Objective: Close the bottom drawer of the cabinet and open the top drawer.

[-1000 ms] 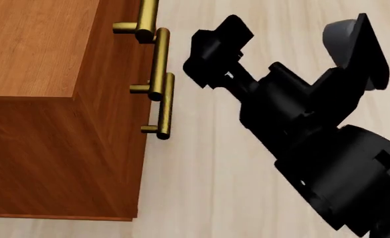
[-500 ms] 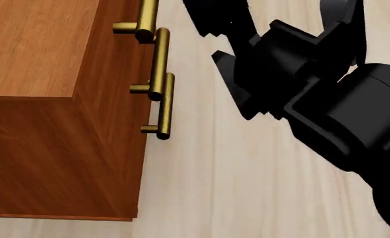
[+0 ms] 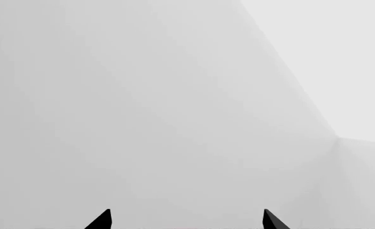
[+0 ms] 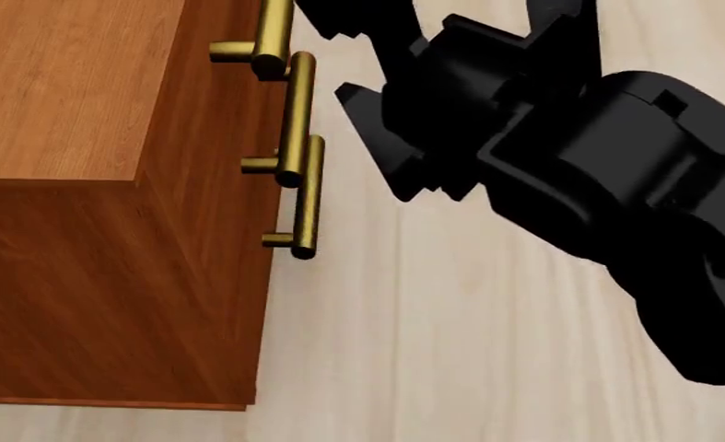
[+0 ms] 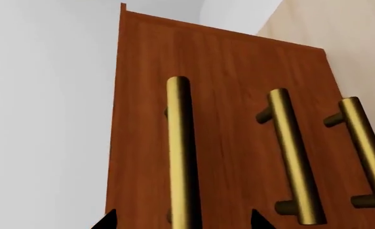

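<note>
The reddish-brown cabinet (image 4: pixel 67 92) fills the left of the head view, seen from above. Its three brass bar handles run down the front: top drawer handle (image 4: pixel 270 41), middle handle (image 4: pixel 296 110), bottom drawer handle (image 4: pixel 309 193). All three drawer fronts look flush with the cabinet face (image 5: pixel 225 71). My right gripper (image 4: pixel 332 51) is open just in front of the top handle. In the right wrist view its two fingertips straddle the top drawer handle (image 5: pixel 181 143) without touching it. My left gripper (image 3: pixel 186 222) is open with nothing between its fingers and faces only blank pale walls.
Pale wood floor (image 4: pixel 399 350) spreads to the right of the cabinet. My black right arm (image 4: pixel 608 184) crosses the upper right of the head view. The right wrist view has a white wall (image 5: pixel 47 119) beside the cabinet.
My right arm has swung left towards the cabinet front, bringing the open gripper closer to the top drawer handle. The cabinet has not changed.
</note>
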Motion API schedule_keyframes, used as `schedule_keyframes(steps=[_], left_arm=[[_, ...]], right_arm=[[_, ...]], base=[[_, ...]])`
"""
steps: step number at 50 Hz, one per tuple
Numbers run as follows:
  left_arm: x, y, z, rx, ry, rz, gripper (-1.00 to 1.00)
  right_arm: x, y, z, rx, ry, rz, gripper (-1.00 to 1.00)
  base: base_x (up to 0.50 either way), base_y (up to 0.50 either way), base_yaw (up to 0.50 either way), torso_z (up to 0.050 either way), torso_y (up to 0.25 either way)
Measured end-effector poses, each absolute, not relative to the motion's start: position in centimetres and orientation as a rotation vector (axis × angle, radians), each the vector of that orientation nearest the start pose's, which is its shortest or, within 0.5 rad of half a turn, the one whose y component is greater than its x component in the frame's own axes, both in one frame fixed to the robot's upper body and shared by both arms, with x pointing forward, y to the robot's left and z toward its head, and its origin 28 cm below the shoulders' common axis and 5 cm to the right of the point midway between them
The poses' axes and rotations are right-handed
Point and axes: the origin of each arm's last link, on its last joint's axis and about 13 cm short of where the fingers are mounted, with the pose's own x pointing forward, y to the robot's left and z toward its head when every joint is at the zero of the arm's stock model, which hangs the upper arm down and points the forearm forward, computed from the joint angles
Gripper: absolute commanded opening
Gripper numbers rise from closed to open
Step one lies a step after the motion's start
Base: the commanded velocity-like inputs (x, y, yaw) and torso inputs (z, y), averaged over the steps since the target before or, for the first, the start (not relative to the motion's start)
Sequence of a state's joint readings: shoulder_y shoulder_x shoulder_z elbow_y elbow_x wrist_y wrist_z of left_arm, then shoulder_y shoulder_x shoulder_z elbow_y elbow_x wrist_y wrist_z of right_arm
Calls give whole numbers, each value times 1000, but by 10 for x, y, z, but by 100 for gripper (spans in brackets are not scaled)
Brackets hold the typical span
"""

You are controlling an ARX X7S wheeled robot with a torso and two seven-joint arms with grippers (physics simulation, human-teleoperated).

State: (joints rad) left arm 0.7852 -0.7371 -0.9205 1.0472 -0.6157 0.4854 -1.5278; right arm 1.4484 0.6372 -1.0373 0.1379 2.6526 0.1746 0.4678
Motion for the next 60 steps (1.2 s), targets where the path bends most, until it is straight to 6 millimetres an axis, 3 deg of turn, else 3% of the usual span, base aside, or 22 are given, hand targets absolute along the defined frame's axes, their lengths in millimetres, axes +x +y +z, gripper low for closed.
schedule_keyframes(steps=[60], left_arm=[[63, 307, 255, -356, -1099, 1065, 100]], right_arm=[[341, -71, 321, 1099, 589, 681, 100]], base=[[0, 0, 0, 0, 0]])
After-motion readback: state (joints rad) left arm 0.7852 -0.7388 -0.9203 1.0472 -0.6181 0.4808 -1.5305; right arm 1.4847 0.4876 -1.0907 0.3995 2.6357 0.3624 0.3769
